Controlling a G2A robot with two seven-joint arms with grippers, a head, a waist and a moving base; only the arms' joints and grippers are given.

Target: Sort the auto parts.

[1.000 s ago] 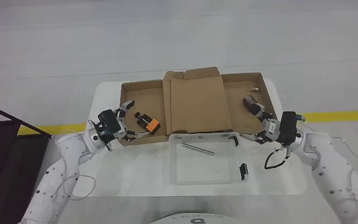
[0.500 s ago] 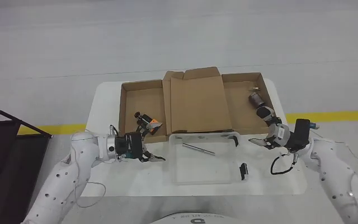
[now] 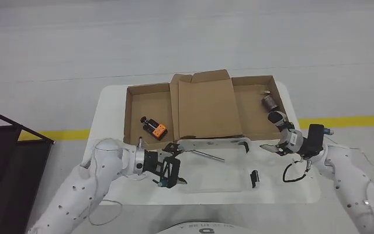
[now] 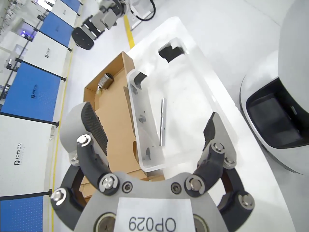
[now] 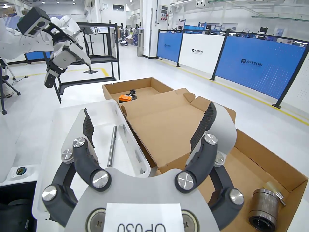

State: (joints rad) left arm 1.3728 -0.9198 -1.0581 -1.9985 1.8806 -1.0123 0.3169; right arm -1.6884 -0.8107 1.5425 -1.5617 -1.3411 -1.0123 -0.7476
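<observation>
A thin metal rod [image 3: 206, 155] [image 4: 163, 121] [image 5: 112, 146] lies in the clear plastic tray [image 3: 213, 190] [image 4: 135, 112] [image 5: 131, 143]. My left gripper [image 3: 180, 165] [image 4: 154, 127] hangs open over the tray's left end, pointing along the rod. An orange and black part [image 3: 155, 127] [image 5: 125, 97] lies in the left compartment of the cardboard box [image 3: 207, 108]. A metal cylinder [image 3: 269, 102] [image 4: 105, 82] [image 5: 264, 205] lies in the right compartment. My right gripper [image 3: 270, 133] [image 5: 147, 125] is open and empty at that compartment's front edge.
A small black part [image 3: 254, 178] [image 4: 170, 51] lies on the white table [image 3: 111, 99] by the tray's right front corner. The box's folded flap covers its middle. The other arm's gripper [image 4: 96, 27] [image 5: 62, 59] shows far off in each wrist view.
My left gripper has swung from the box's left compartment to over the tray's left end. My right gripper drew back from the cylinder, which stays in the right compartment.
</observation>
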